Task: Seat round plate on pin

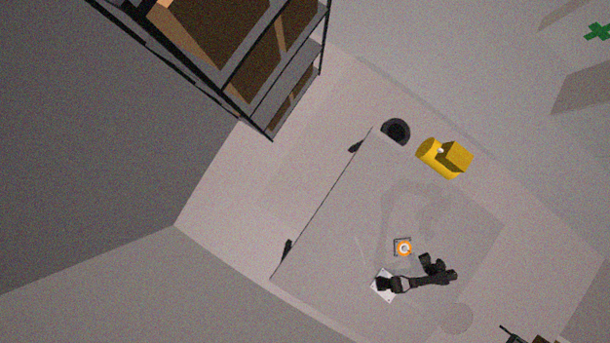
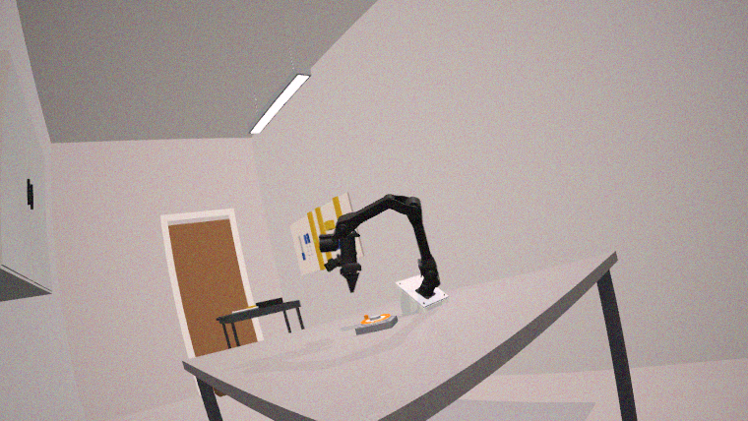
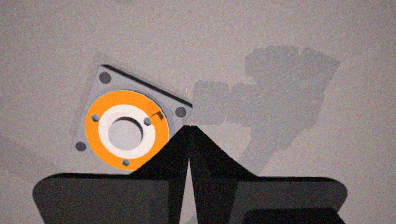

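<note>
At the lower middle of the wrist view, the pincer (image 3: 189, 132) is seen pressed fully shut, its two dark fingers meeting in a single point with nothing between them. That blunt closed tip is judged to be meant as a pushing tool rather than a grasp, since the plate has to be turned, not lifted. To the left of centre in the same view, the round orange plate (image 3: 127, 130) is carried on the grey square base (image 3: 176, 106), with the post (image 3: 125, 135) filling its white centre. The orange tab (image 3: 158, 115) is found on the plate's right side, with a small hole (image 3: 147, 121) just beside it; whether the pin is under that hole cannot be told. In the exterior view, the pincer (image 2: 350, 286) is held above the plate (image 2: 375, 318), apart from it, with the base resting on the worktop (image 2: 470, 334). The task is judged not yet done.
</note>
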`<state>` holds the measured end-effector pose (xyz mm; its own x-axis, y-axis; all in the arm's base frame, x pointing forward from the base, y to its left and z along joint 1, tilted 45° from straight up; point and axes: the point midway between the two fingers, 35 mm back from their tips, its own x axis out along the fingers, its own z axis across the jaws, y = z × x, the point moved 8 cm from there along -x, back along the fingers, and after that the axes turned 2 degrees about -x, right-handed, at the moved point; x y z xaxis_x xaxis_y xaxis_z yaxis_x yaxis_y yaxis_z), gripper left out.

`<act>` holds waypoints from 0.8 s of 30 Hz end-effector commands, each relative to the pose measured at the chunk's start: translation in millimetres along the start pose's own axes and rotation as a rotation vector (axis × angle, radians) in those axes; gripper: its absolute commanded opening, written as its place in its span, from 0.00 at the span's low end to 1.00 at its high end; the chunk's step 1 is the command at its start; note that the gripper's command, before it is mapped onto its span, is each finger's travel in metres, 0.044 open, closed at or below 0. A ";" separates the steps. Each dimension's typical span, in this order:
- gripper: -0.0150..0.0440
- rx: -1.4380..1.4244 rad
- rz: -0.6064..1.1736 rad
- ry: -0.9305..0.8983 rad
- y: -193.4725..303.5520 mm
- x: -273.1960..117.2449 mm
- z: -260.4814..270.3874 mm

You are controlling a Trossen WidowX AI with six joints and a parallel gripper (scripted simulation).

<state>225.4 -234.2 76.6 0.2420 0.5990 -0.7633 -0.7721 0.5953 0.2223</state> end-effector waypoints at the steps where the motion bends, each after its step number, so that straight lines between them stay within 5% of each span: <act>1: 0.25 -0.369 0.114 -0.019 -7.1 35.3 34.6; 24: 0.25 -0.525 0.160 -0.042 1.8 96.7 44.7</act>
<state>274.2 -153.7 33.6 0.1069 0.6865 -0.7193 -0.9891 0.1470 -0.0067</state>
